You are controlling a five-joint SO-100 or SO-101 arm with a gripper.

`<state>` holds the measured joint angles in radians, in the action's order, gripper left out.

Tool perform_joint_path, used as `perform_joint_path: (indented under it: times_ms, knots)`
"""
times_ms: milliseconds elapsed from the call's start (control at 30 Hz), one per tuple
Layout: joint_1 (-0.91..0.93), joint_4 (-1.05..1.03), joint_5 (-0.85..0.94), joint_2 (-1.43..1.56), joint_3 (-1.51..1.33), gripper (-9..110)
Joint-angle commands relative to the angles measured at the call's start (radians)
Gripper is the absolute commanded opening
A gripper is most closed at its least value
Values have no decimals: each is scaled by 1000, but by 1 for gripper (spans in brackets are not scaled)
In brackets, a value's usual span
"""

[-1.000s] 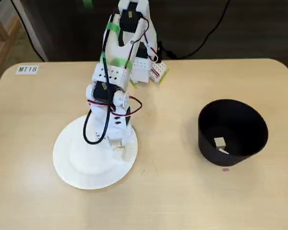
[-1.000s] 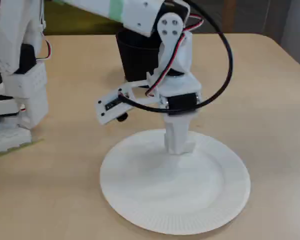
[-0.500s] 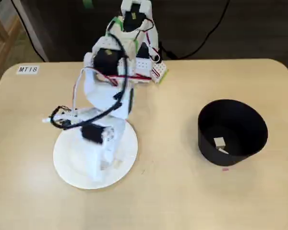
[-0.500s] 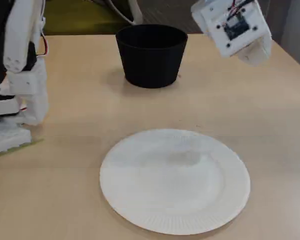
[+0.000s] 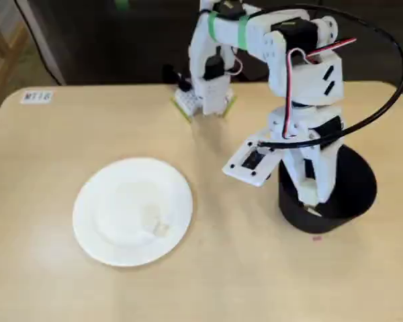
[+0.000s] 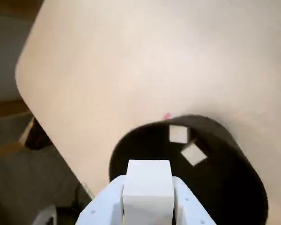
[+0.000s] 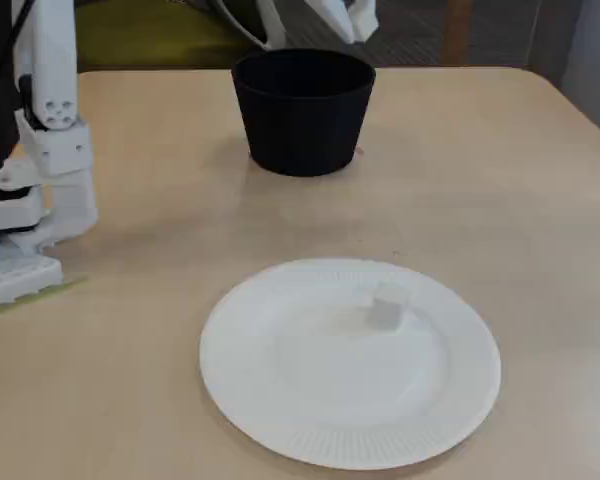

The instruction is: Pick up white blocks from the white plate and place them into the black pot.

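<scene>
My gripper point(image 6: 147, 194) is shut on a white block point(image 6: 147, 185) and hangs over the open mouth of the black pot point(image 6: 131, 150). Two more white blocks point(image 6: 178, 134) lie on the pot's floor in the wrist view. In a fixed view the gripper point(image 5: 311, 194) points down inside the rim of the pot point(image 5: 356, 191). The white plate point(image 5: 101, 228) lies far to the left with one small block point(image 5: 161, 228) near its right side. In another fixed view the pot point(image 7: 302, 115) stands behind the plate point(image 7: 280, 400), a blurred block point(image 7: 385, 312) lies on the plate, and only the gripper's tip point(image 7: 345, 15) shows at the top.
The arm's base point(image 5: 205, 100) stands at the table's far edge, seen at the left as the base point(image 7: 30, 210) in the other fixed view. A small label point(image 5: 37, 96) is stuck at the far left corner. A pink mark point(image 5: 316, 237) sits by the pot.
The arm has lifted off the plate and swung right to the pot with a block in its gripper. One block stays on the plate.
</scene>
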<state>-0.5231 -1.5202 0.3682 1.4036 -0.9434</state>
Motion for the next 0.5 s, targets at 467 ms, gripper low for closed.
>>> perform_joint_path:
  times_ms: [467]
  knots:
    - [-193, -127, 127, -5, -14, -2]
